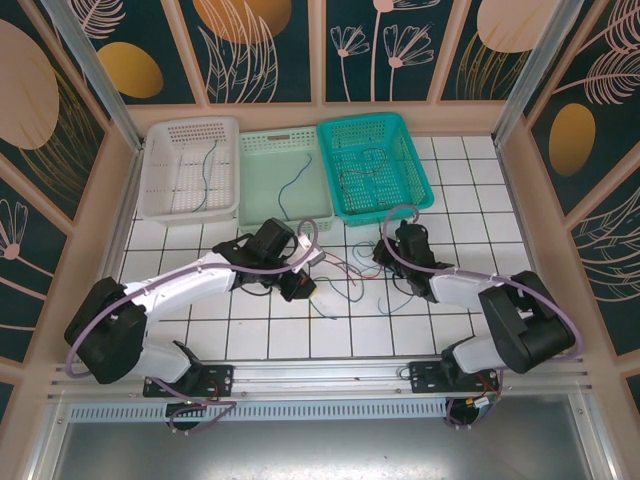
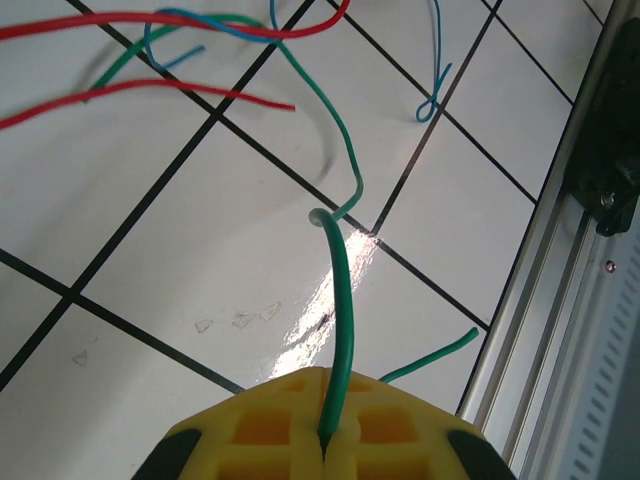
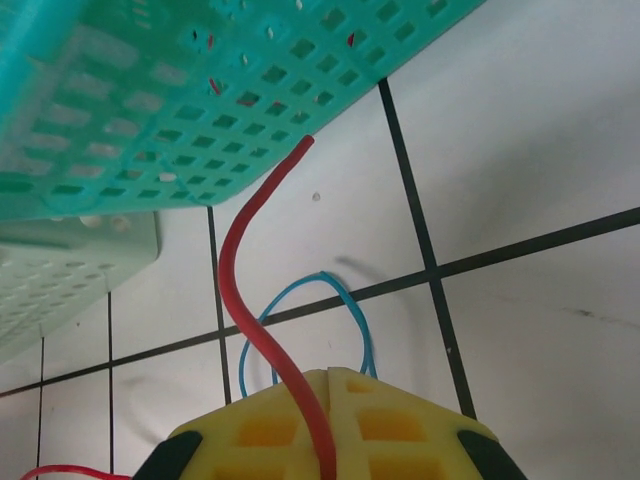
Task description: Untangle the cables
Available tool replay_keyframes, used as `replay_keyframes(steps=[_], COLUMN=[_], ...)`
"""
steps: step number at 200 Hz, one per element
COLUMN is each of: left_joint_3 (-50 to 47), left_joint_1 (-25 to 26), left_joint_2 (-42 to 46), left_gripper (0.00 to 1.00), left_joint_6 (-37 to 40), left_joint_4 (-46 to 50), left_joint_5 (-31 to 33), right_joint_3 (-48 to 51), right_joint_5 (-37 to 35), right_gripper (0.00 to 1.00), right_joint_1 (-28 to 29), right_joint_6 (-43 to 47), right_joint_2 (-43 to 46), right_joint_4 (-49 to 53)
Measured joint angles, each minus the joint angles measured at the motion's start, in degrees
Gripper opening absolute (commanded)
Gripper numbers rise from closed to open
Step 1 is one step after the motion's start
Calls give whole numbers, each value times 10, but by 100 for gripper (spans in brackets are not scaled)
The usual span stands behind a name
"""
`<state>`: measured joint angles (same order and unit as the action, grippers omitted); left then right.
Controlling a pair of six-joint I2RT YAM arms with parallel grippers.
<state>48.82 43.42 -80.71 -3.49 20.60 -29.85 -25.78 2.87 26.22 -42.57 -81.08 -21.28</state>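
A: Where is the tangle of thin coloured cables?

B: On the white tiled table, between the two arms and just in front of the teal perforated plastic basket. The left gripper has its yellow pads pressed tight together on the green wire. The right gripper is clamped the same way on the red wire, with a blue wire loop lying just behind it.

A: How will they handle?

B: Light and limp, I judge, yet springy enough to hold their kinks. The smooth sleeve could slip, so take hold near an end and draw slowly. The crossings of red, blue and green will likely snag.

A: Room to move?

B: Open tiles lie toward the near side. The aluminium rail bounds the left gripper's side, though, and the teal basket's wall stands close beyond the red wire's tip. Drawing the two wires apart sideways looks safest.
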Motion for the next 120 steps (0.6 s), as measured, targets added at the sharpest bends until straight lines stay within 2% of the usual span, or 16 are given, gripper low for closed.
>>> replay_keyframes(steps=[56, 120], left_joint_3=[0, -8], left_joint_1=[0, 0], left_joint_2=[41, 163], left_gripper=[2, 4], left_joint_6=[7, -36], left_joint_4=[16, -34], left_joint_5=[-15, -126], right_joint_3=[-1, 24], right_joint_5=[-5, -35], right_gripper=[0, 0], right_joint_1=[-9, -33], right_joint_6=[-2, -29], right_joint_2=[-14, -14], right_joint_4=[2, 4])
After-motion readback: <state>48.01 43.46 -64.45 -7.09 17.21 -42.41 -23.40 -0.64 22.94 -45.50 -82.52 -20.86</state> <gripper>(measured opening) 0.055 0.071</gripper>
